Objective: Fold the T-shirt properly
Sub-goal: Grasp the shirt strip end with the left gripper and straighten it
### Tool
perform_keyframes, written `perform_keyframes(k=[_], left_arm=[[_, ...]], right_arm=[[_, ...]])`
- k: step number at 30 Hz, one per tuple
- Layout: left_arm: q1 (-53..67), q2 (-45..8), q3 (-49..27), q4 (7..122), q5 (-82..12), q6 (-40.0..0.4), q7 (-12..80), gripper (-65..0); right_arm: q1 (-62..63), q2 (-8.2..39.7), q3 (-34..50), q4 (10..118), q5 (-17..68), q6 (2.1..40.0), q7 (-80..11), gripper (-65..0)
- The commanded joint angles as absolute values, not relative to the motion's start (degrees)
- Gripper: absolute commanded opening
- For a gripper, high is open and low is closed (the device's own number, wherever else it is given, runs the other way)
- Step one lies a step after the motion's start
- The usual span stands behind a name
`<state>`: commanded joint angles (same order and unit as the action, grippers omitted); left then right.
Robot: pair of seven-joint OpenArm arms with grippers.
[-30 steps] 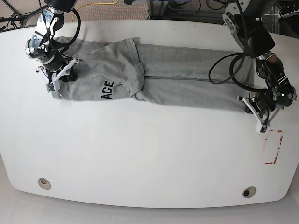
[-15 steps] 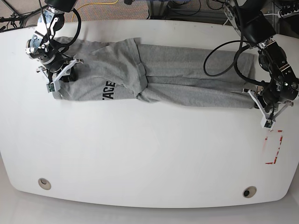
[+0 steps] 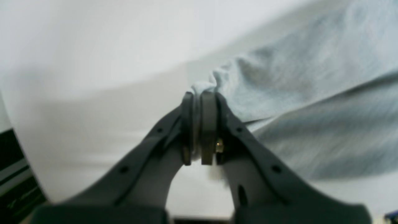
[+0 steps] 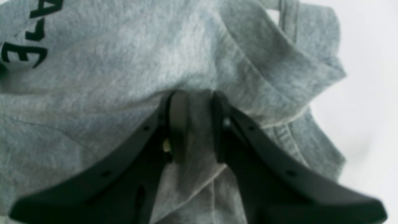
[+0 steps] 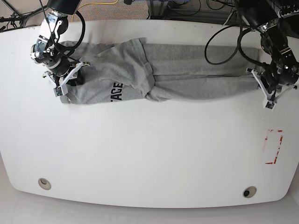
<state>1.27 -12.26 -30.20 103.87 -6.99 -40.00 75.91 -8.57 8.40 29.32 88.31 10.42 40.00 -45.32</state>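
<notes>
The heather-grey T-shirt [image 5: 187, 70] lies stretched in a long band across the far half of the white table [image 5: 149, 154], its black lettering [image 5: 117, 91] facing up. At the band's left end in the base view, my right gripper [image 5: 65, 86] is shut on a bunched fold; up close, the right gripper [image 4: 194, 96] pinches T-shirt cloth [image 4: 124, 62] beside the lettering [image 4: 31, 46]. At the right end, my left gripper [image 5: 264, 91] holds the edge; the wrist view shows the left gripper [image 3: 199, 96] shut on a thin fold of T-shirt [image 3: 295, 93].
A red-outlined rectangle [image 5: 274, 147] is marked on the table near the right edge. Two round holes [image 5: 44, 183] [image 5: 249, 192] sit near the front edge. Cables [image 5: 224, 46] from the arm on the right loop over the shirt.
The left gripper has carried the shirt's right end toward the far edge. The right gripper shifted slightly right and nearer, and the lettering moved with it. The band is narrower.
</notes>
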Motion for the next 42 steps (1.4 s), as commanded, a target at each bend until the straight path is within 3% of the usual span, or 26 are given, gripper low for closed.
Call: perform_keyframes(k=[28, 31, 38, 42], left_arm=[[11.21, -18.24, -25.36, 105.45, -6.37, -40.0, 75.91, -62.8], [11.3, -19.21, -24.22, 104.57, -6.37, -40.0, 75.91, -58.3], [12.79, -21.41, -22.81, 101.32, -6.37, -40.0, 75.91, -36.5], [12.62, -22.29, -22.9, 101.32, -6.81, -40.0, 75.91, -30.8]], right_arm=[[-8.31, 8.22, 29.23, 88.13, 10.33, 40.0, -45.23, -52.8], [-8.31, 8.22, 29.23, 88.13, 10.33, 40.0, -45.23, -52.8], [-8.22, 8.22, 29.05, 88.13, 10.33, 40.0, -45.23, -52.8], [-8.13, 8.22, 29.05, 88.13, 10.33, 40.0, -45.23, -52.8]])
